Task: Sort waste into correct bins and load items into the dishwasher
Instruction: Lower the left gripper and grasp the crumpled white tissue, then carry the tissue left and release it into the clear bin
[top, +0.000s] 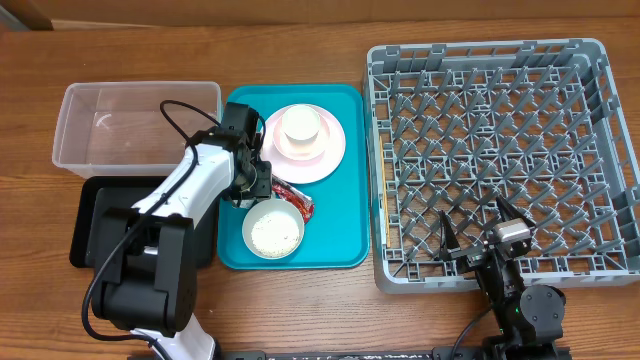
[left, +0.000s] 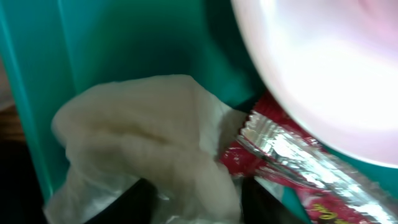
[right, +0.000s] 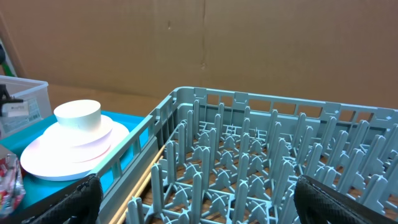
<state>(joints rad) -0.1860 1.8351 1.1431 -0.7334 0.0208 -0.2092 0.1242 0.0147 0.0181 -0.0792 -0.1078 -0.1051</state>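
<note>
My left gripper (top: 256, 183) is down on the teal tray (top: 340, 240), left of the pink plate (top: 325, 155). In the left wrist view its fingers (left: 198, 202) are closing round the crumpled white napkin (left: 143, 137), with the red foil wrapper (left: 280, 158) touching it on the right and the plate (left: 323, 62) just above. A small white cup (top: 303, 124) stands on the plate. A pale bowl of white rice (top: 273, 231) sits at the tray's front. My right gripper (top: 482, 250) is open and empty over the near left corner of the grey dish rack (top: 500, 150).
The clear tub (top: 130, 125) stands at the back left, and the black tray (top: 92, 230) in front of it lies partly under my left arm. The red wrapper (top: 298, 199) lies between plate and bowl. A cardboard wall stands behind the rack (right: 261, 162).
</note>
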